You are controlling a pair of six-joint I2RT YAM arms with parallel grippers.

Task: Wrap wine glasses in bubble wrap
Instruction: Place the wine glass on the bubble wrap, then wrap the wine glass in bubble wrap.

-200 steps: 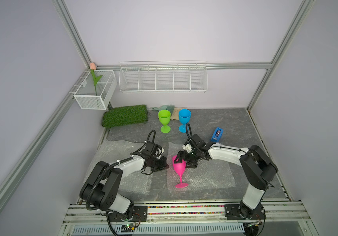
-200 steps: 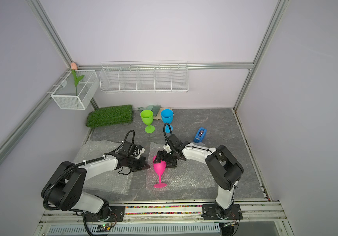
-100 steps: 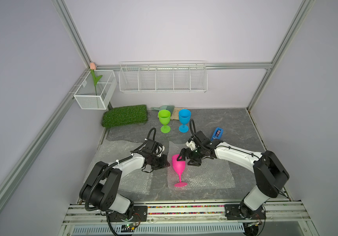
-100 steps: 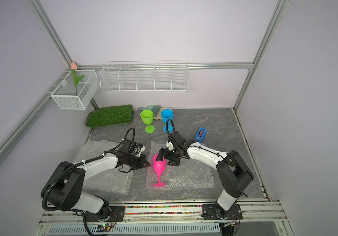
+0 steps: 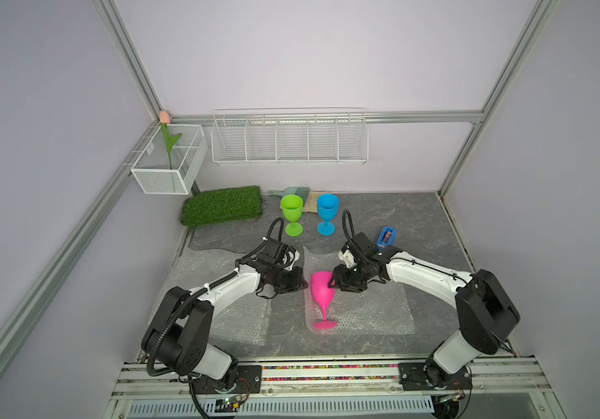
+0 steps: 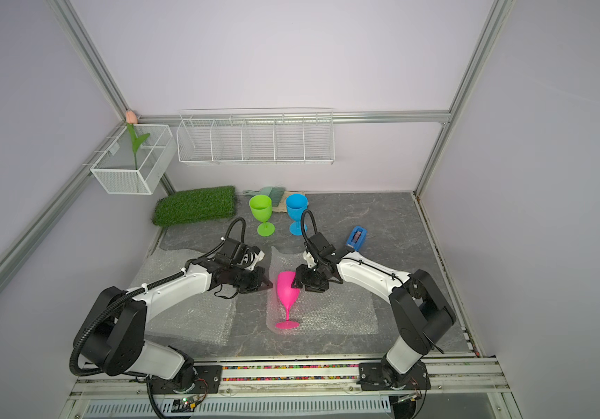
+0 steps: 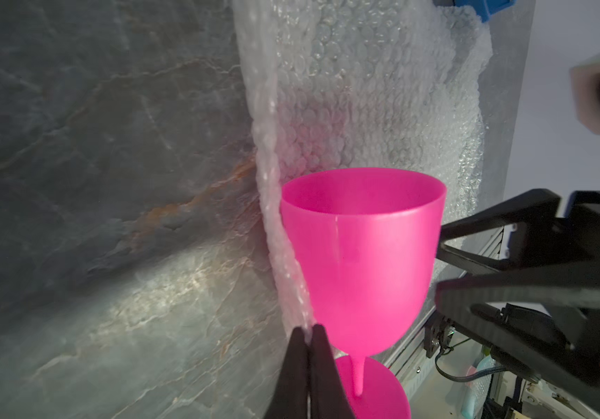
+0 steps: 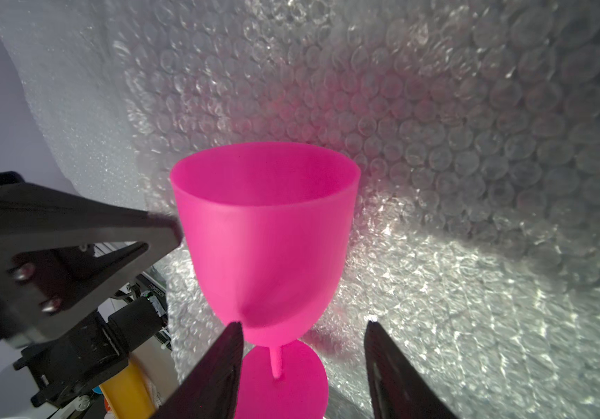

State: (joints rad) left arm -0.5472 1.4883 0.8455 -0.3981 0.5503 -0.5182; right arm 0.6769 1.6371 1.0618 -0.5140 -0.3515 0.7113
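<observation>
Left gripper point(image 7: 307, 332) is pinching bubble wrap point(image 7: 345, 109) up beside the pink wine glass point(image 5: 322, 290) lying on its side.
Right gripper point(image 8: 302, 323) is flanking its bowl, spread; an off-centre squeeze risks rolling it.

1. Pale lilac walls point(image 5: 291, 54) meet at aluminium frame posts point(image 5: 138, 72).
2. A white wire rack point(image 5: 289, 139) hangs on the back wall; a mesh basket point(image 5: 167, 174) holds what looks like an artificial tulip point(image 5: 165, 116).
3. The desk point(image 5: 400, 217) is grey and stone-patterned; a green turf mat point(image 5: 222, 205) lies at its far left corner.
</observation>
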